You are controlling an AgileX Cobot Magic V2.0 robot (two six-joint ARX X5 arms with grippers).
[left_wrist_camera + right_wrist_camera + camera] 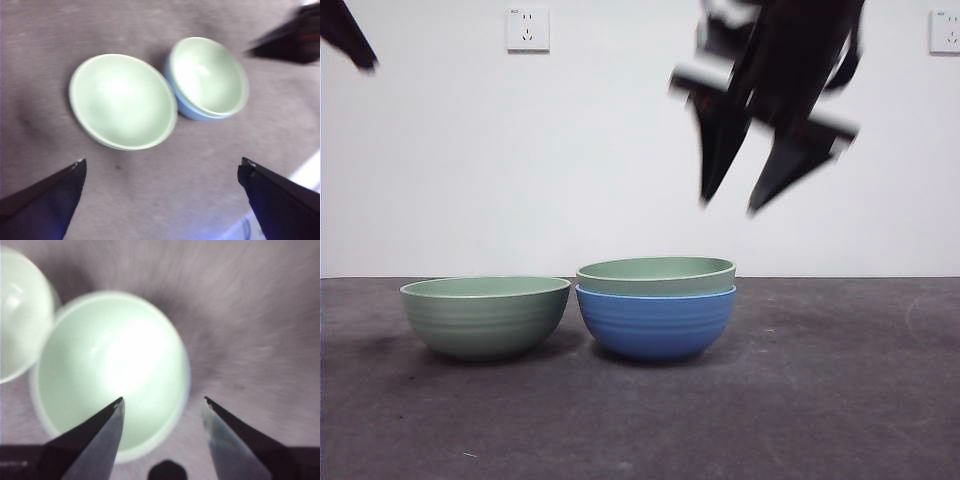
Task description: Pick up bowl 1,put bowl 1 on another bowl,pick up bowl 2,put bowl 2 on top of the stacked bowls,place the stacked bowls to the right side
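Nesting in blue bowl (pixel 656 325) — green bowl (pixel 655 272); other green bowl (pixel 485 315) seemingly empty.

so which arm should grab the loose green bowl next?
Probably left: the left gripper, open, looks down on the loose green bowl. The right gripper, open, hangs over the nested green bowl and blue bowl.

Right gripper (pixel 164 402) with two dark fingers (pixel 97 440) spread apart, pale green bowl (pixel 110 370) under them, thin bluish edge at its rim, second pale green bowl (pixel 20 310) at upper left, blurred grey desk (pixel 250 315).
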